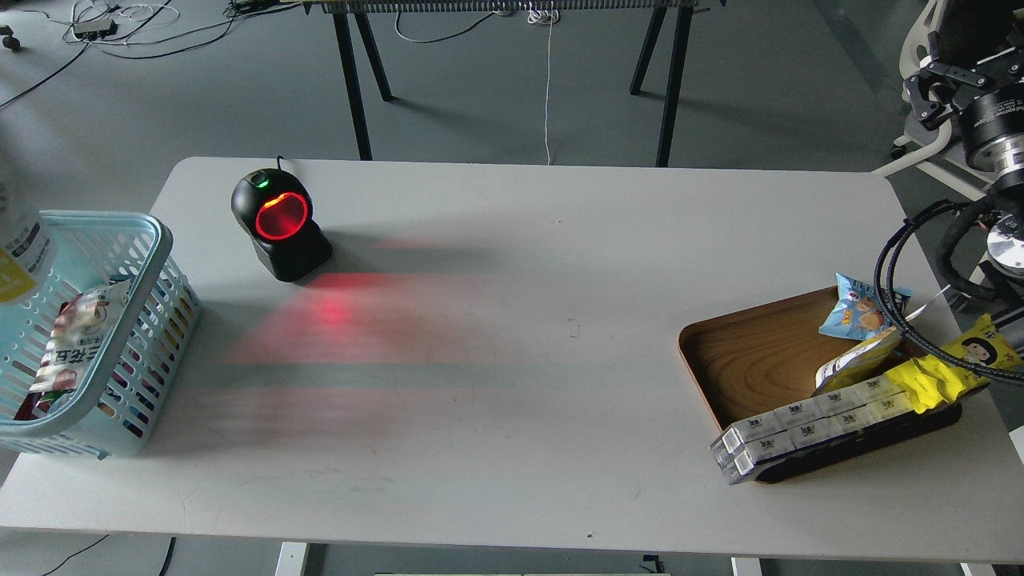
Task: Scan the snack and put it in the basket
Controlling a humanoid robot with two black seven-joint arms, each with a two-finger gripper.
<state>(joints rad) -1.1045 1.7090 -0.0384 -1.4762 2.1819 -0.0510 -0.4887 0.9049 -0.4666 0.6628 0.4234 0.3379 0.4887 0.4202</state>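
The snack (18,254), a yellow-and-white pouch, shows blurred at the far left edge, cut off by the frame, over the left part of the light blue basket (156,240). Whether anything holds it cannot be told. My left arm and gripper are out of view. The basket stands at the table's left end and has a red-and-white packet (68,340) inside. My right gripper (928,88) is small and dark at the far upper right, off the table, and its fingers cannot be told apart.
A black barcode scanner (278,226) with a glowing red window stands at the back left and casts red light on the table. A brown wooden tray (752,352) at the right holds a blue bag (856,314), another pouch (854,366), a bright yellow wrapper (948,368) and white boxes (792,436). Black cables (912,296) loop over it.
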